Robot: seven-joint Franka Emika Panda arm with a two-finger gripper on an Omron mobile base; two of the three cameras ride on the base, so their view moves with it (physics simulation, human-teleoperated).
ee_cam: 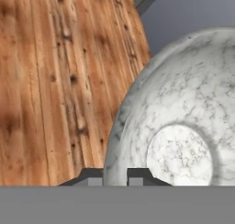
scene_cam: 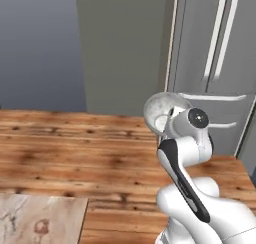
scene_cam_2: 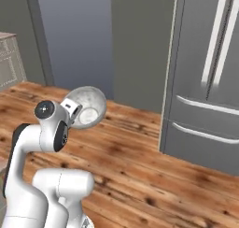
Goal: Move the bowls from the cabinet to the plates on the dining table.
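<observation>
Bowl (scene_cam: 159, 109) carried up off the floor at the end of the arm, tipped on its side, mottled grey-white stone-look inside turned toward the cameras. Gripper (ee_cam: 114, 177) clamped narrow on the bowl's rim, dark fingertips (ee_cam: 94, 176) straddling the edge at the bottom of the hand view. Round inner bottom of the bowl plain in the hand view, facing the camera. From the right base view, bowl (scene_cam_2: 85, 107) seen just past the wrist joint, hanging over the wooden plank floor (scene_cam_2: 140, 166) and touching nothing but the fingers. In the left base view, bowl set in front of the lower edge of a steel refrigerator (scene_cam: 215, 63), well apart from it. Refrigerator with long vertical handles above and two drawer fronts with horizontal bars below, standing at the right of both base views. Grey wall panel (scene_cam: 125, 48) beside the fridge, blue-grey wall (scene_cam: 37, 48) further left. Corner of a brown-beige veined marble top (scene_cam: 37, 218) at the lower left of the left base view, below and well away from the bowl. Edge of a cream cabinet front (scene_cam_2: 9, 63) at the far left of the right base view.
</observation>
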